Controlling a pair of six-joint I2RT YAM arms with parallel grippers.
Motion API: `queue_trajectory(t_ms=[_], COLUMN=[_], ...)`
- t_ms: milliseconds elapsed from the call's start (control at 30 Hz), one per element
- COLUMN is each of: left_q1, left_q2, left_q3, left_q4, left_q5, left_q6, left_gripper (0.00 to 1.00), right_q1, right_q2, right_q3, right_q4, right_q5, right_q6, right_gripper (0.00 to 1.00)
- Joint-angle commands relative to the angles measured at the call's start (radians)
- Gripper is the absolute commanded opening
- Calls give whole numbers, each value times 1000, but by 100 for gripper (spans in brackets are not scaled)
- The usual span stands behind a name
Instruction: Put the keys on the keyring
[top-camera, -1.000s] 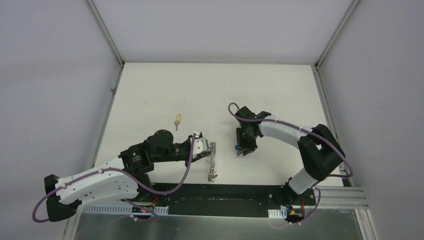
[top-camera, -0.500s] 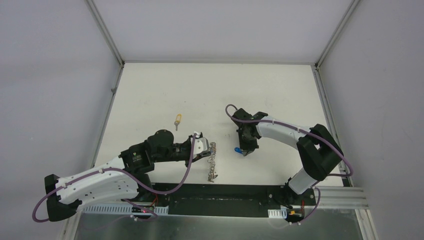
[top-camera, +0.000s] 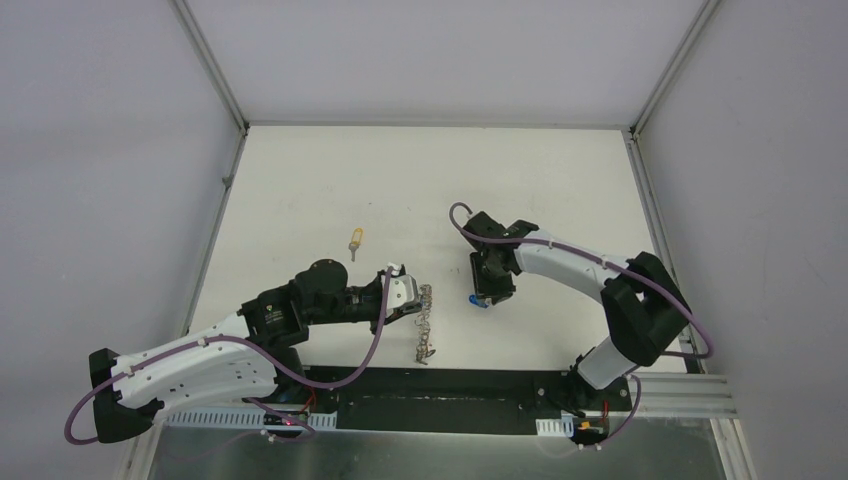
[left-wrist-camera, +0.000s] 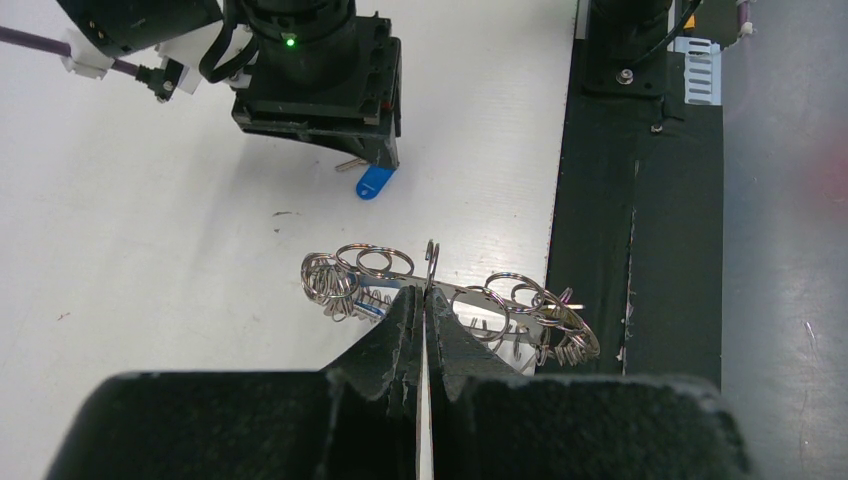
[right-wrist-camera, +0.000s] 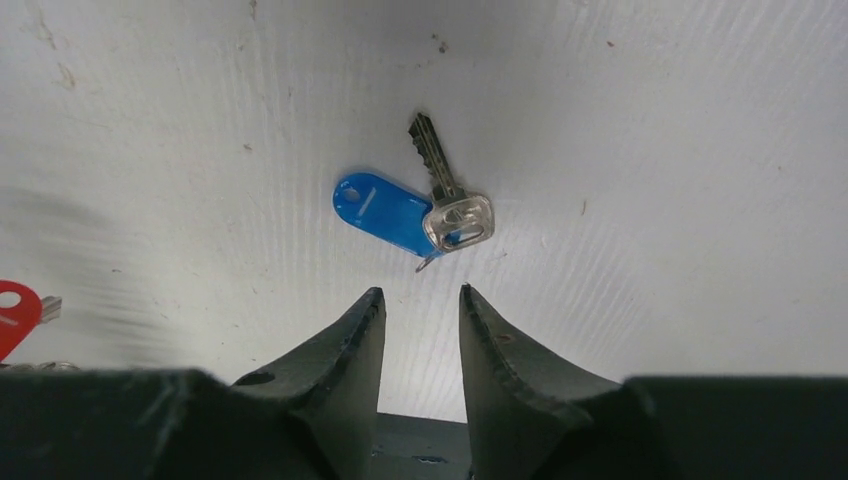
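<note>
Top external shows one yellow key (top-camera: 354, 240), one blue key (top-camera: 474, 299), one keyring (top-camera: 425, 325).

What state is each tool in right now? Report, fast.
Left tool: closed, pinching the keyring.
Right tool: open, holding nothing; the blue key lies just beyond its tips.

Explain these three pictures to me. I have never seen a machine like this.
It is two robot arms bolted at a white table, each ending in a two-finger gripper. One picture looks down from above; the other two come from cameras on the wrists. The left gripper is shut on the keyring, a floppy wreath of wire rings. The right gripper is open and empty, poised over the blue key, which lies on the table. A yellow key lies farther back, and a red key shows at the edge of the right wrist view.
</note>
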Motion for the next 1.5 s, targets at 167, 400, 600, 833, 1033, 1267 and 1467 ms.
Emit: queue_trajectory(t_ms=[167, 400, 600, 833, 1033, 1267, 1467], left_q1=[3, 2, 3, 2, 3, 3, 3], left_q2=[-12, -6, -5, -5, 19, 68, 128], left_q3=[4, 5, 9, 16, 32, 60, 90], left_q4=[57, 57, 57, 48, 47, 51, 49], left_q5=[22, 21, 19, 18, 21, -8, -92], left_q6=[-6, -3, 2, 8, 4, -24, -90], left_gripper=[0, 0, 0, 0, 0, 0, 0], right_q1=[30, 35, 35, 35, 33, 31, 21], right_q2=[79, 31, -21, -153, -297, -385, -421], right_q3=[67, 68, 69, 56, 50, 134, 140], right_q4=[-31, -55, -74, -35, 53, 51, 70], right_q5=[70, 105, 128, 96, -83, -150, -219], right_q6=[5, -5, -36, -153, -314, -345, -411], right_gripper=[23, 0, 0, 0, 0, 0, 0])
